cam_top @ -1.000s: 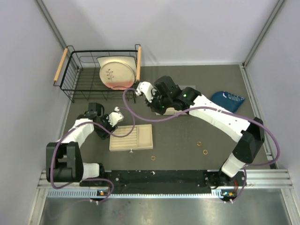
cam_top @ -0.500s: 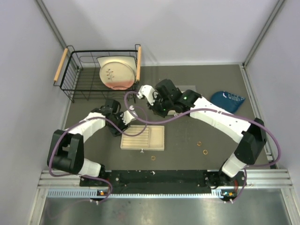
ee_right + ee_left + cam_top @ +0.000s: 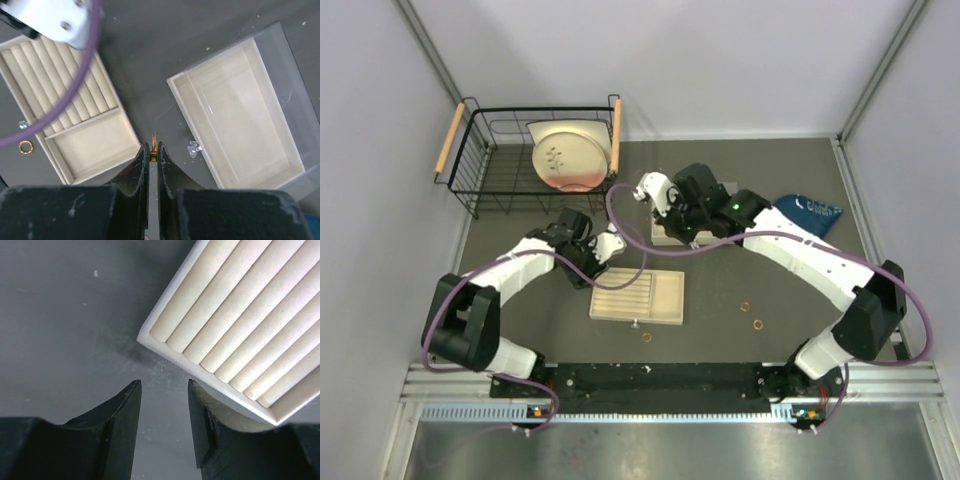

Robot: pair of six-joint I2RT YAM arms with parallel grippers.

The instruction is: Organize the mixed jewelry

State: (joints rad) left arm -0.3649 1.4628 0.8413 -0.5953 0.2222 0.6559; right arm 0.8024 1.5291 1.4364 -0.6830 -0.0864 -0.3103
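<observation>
A small gold ring [image 3: 153, 144] stands edge-on between the fingers of my right gripper [image 3: 153, 150], which is shut on it above the bare table between the ridged tray [image 3: 70, 125] and the open box [image 3: 240, 120]. From above, the right gripper [image 3: 658, 202] hangs over the box [image 3: 665, 235]. My left gripper [image 3: 165, 385] is open and empty, low at the tray's corner [image 3: 150, 337], with its right finger [image 3: 200, 410] against the tray's edge. In the top view it [image 3: 601, 262] sits at the tray's [image 3: 638, 296] far left corner. Loose gold rings [image 3: 745, 306] [image 3: 758, 324] [image 3: 647, 336] lie on the table.
A black wire rack [image 3: 480, 165] holding a cream plate [image 3: 565, 157] stands at the back left. A blue object [image 3: 807, 212] lies at the right. One gold ring [image 3: 25, 146] rests beside the tray's knob [image 3: 22, 125]. The box has a crystal knob [image 3: 193, 148].
The ridged tray has slid to the right, with my left gripper moving right along with it at its corner. My right arm has shifted slightly right, still shut on the ring.
</observation>
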